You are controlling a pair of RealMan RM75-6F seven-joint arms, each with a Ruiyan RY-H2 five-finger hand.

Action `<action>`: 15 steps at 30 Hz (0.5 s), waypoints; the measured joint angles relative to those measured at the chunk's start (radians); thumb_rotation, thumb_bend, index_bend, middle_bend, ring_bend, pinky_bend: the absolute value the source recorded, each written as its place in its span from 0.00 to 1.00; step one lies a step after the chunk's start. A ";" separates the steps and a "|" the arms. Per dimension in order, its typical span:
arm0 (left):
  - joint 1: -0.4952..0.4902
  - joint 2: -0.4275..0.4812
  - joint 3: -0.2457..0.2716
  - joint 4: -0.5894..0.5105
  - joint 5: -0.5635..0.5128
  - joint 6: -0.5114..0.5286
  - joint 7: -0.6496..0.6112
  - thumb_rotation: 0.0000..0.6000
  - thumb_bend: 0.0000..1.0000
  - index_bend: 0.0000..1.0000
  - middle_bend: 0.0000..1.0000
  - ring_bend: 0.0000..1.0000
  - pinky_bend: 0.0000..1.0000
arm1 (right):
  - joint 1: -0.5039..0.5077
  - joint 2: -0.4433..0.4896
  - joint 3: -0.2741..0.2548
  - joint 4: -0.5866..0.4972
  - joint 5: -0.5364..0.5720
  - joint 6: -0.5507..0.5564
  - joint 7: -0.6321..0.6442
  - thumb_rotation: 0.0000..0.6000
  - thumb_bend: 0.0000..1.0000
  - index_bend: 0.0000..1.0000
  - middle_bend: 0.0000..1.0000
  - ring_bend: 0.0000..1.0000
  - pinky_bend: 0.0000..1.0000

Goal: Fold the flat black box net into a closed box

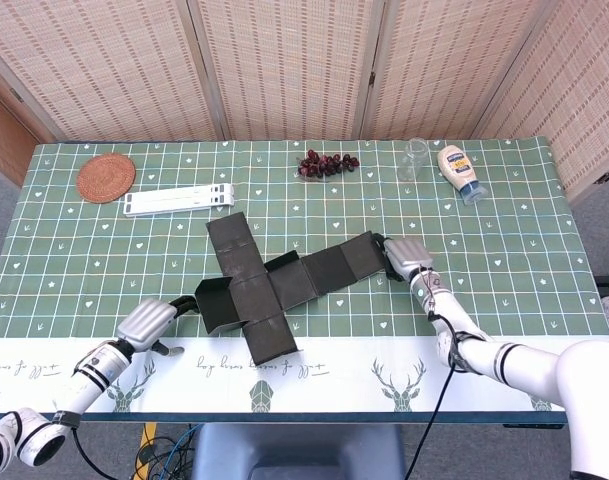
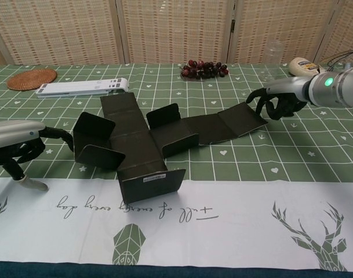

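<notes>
The black box net (image 1: 269,288) lies as a cross in the middle of the table, with its left flap (image 2: 90,141), a middle flap (image 2: 163,116) and the near flap (image 2: 153,180) standing up. Its long strip (image 2: 222,124) runs off to the right. My right hand (image 1: 404,256) (image 2: 280,102) is at the far end of that strip, thumb over the end panel and fingers curled at its edge. Low at the left, my left hand (image 1: 149,321) (image 2: 18,145) has curved fingers apart, and one fingertip (image 2: 68,136) reaches the left flap.
A white flat stand (image 1: 178,200) and a round woven coaster (image 1: 106,177) lie at the back left. Grapes (image 1: 327,163), a clear glass (image 1: 415,158) and a squeeze bottle (image 1: 458,172) stand along the back. The white cloth border (image 2: 222,220) runs along the near edge.
</notes>
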 measured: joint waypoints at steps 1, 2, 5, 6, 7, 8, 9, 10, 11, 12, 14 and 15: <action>0.000 0.000 0.001 -0.001 -0.001 0.000 0.002 1.00 0.14 0.27 0.23 0.76 0.86 | 0.000 0.000 0.001 -0.004 -0.005 0.001 0.002 1.00 0.97 0.09 0.22 0.83 1.00; -0.001 0.000 0.001 -0.002 -0.003 -0.001 0.004 1.00 0.14 0.27 0.23 0.76 0.86 | -0.001 0.000 0.001 -0.007 -0.008 0.002 0.003 1.00 0.97 0.09 0.22 0.83 1.00; -0.001 -0.001 0.003 -0.004 -0.006 -0.004 0.005 1.00 0.14 0.27 0.23 0.76 0.86 | -0.001 0.000 0.001 -0.015 -0.016 0.004 0.005 1.00 0.97 0.09 0.22 0.83 1.00; -0.001 -0.001 0.003 -0.004 -0.007 -0.004 0.007 1.00 0.14 0.27 0.23 0.76 0.86 | -0.002 0.000 0.001 -0.018 -0.018 0.005 0.006 1.00 0.97 0.09 0.22 0.83 1.00; -0.001 -0.001 0.004 -0.005 -0.008 -0.005 0.009 1.00 0.14 0.27 0.23 0.76 0.86 | -0.002 0.000 0.001 -0.022 -0.021 0.005 0.007 1.00 0.97 0.09 0.22 0.83 1.00; -0.001 0.000 0.005 -0.006 -0.009 -0.005 0.010 1.00 0.14 0.27 0.23 0.76 0.86 | -0.002 0.000 0.002 -0.026 -0.023 0.006 0.008 1.00 0.97 0.09 0.22 0.83 1.00; -0.001 0.001 0.006 -0.006 -0.010 -0.006 0.011 1.00 0.14 0.27 0.23 0.76 0.86 | -0.002 0.001 0.003 -0.029 -0.026 0.007 0.010 1.00 0.97 0.09 0.22 0.83 1.00; -0.001 0.001 0.006 -0.006 -0.011 -0.006 0.012 1.00 0.14 0.27 0.23 0.76 0.86 | -0.003 0.002 0.003 -0.033 -0.031 0.009 0.011 1.00 0.97 0.09 0.22 0.83 1.00; 0.000 0.003 0.007 -0.006 -0.012 -0.005 0.015 1.00 0.14 0.27 0.23 0.76 0.86 | -0.003 0.003 0.002 -0.036 -0.033 0.011 0.010 1.00 0.97 0.09 0.22 0.83 1.00; 0.000 0.005 0.007 -0.007 -0.013 -0.005 0.018 1.00 0.14 0.27 0.23 0.76 0.86 | -0.003 0.004 0.001 -0.038 -0.034 0.012 0.010 1.00 0.97 0.09 0.22 0.83 1.00; 0.002 0.012 0.006 -0.010 -0.018 -0.004 0.028 1.00 0.14 0.27 0.23 0.76 0.86 | -0.004 0.005 0.001 -0.040 -0.034 0.014 0.012 1.00 0.97 0.09 0.22 0.83 1.00; 0.003 0.015 0.006 -0.012 -0.019 -0.003 0.032 1.00 0.14 0.27 0.23 0.76 0.86 | -0.004 0.006 0.000 -0.040 -0.034 0.014 0.012 1.00 0.97 0.09 0.22 0.83 1.00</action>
